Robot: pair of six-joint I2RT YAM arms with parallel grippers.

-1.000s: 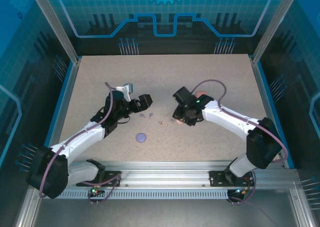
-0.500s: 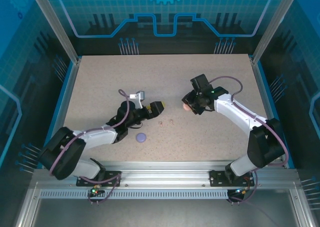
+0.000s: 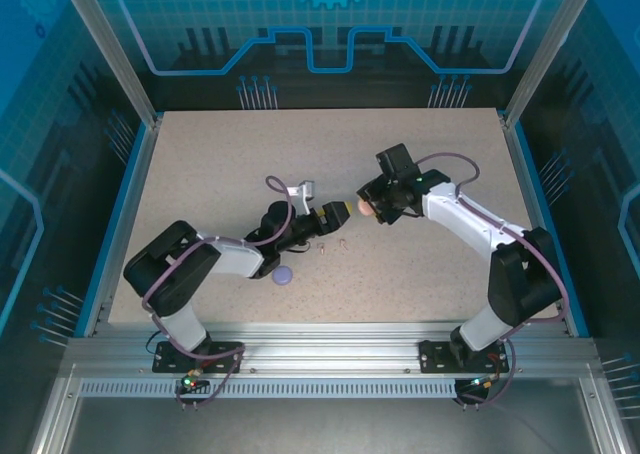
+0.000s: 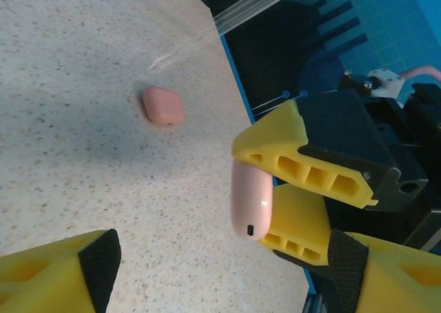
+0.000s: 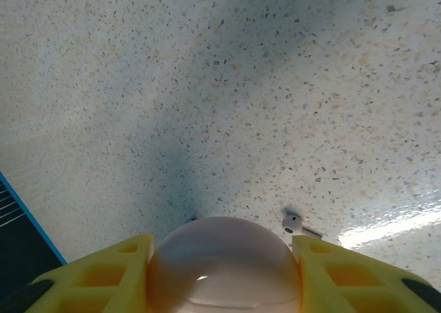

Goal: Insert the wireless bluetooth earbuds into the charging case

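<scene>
In the right wrist view, the lower part of the pale pink case [image 5: 224, 268] is being cut off by the bottom edge, together with the yellow fingers [image 5: 89, 278] of the right hand [image 5: 220, 251] gripping it. The tiny earbud [image 5: 292, 223] on the surface [image 5: 207, 85] behind is being shown small but white. In the left wrist view, the left hand [image 4: 220, 258] is being cropped at both lower corners, and from above two tiny buds [image 3: 322, 244] are being rendered too small for colour.

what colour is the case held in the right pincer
Pale pink. The case shows best in the left wrist view.
</scene>
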